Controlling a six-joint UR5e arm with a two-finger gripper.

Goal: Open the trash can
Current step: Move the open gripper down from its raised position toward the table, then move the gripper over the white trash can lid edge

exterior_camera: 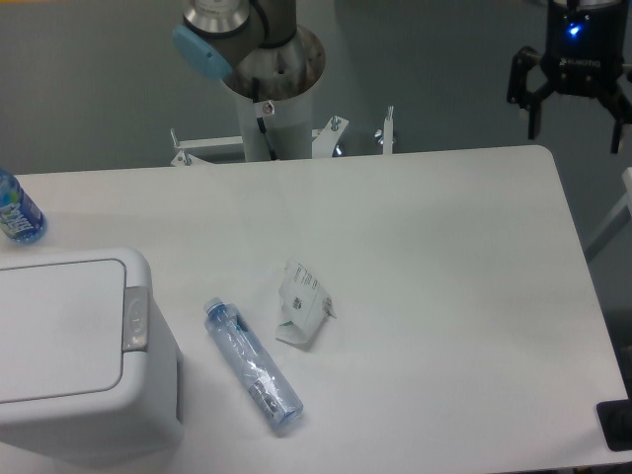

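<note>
A white table (425, 296) fills the view, a grey floor behind it. At far left a blue-labelled bottle (17, 212) stands at the table's edge. The trash can (69, 346) sits at the front-left corner, lid down. Beside it lies a clear plastic bottle (253, 365), then a crumpled white packet (302, 304). The arm's base (272, 89) rises behind the table. At upper right the gripper (576, 104) hangs beyond the table's far edge, jaws spread, grasping nothing.

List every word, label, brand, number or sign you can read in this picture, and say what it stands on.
Hand: pale lettering on its black body, too blurred to read.
White packet: small dark print, too small to read.
Lying bottle: label print, unreadable.
Bottle at the left edge: blue label, print blurred.
Trash can: no text seen.
Nothing can be quoted with confidence.
</note>
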